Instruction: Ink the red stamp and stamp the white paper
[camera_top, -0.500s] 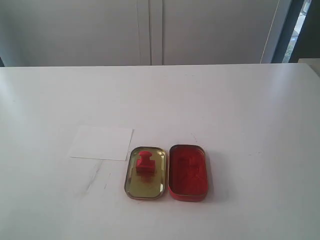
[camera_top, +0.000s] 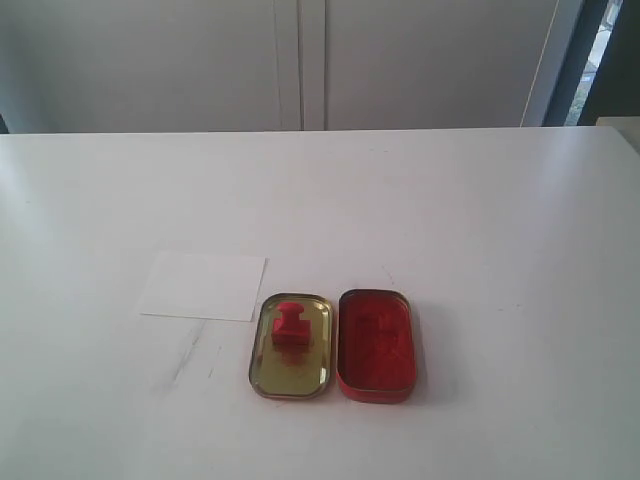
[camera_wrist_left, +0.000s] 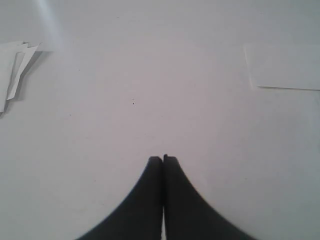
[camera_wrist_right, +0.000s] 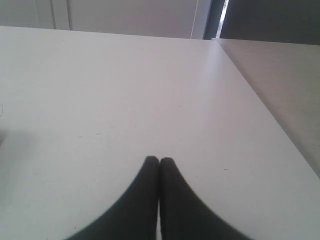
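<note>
**Red stamp sitting in the gold lid, both sets of fingers closed up**

Red stamp (camera_top: 291, 326) stands upright inside the gold lid (camera_top: 290, 378), knob on top, toward the lid's far end. A reddish patch shows on the lid floor just in front of it. The red ink-pad tin (camera_top: 376, 345) lies open right beside the lid, on its right in the exterior view, pretty much rim to rim. The white paper (camera_top: 204, 285) lies flat on the counter (camera_top: 480, 220) just off the lid's far left corner; can't tell if they touch. It looks blank from here.

Left gripper (camera_wrist_left: 163, 161) has its fingers pressed together with nothing between them, over bare counter, and a sheet of paper shows in its view. Right gripper (camera_wrist_right: 159, 161) is the same deal: fingers tight together, holding nothing, over plain counter.
</note>
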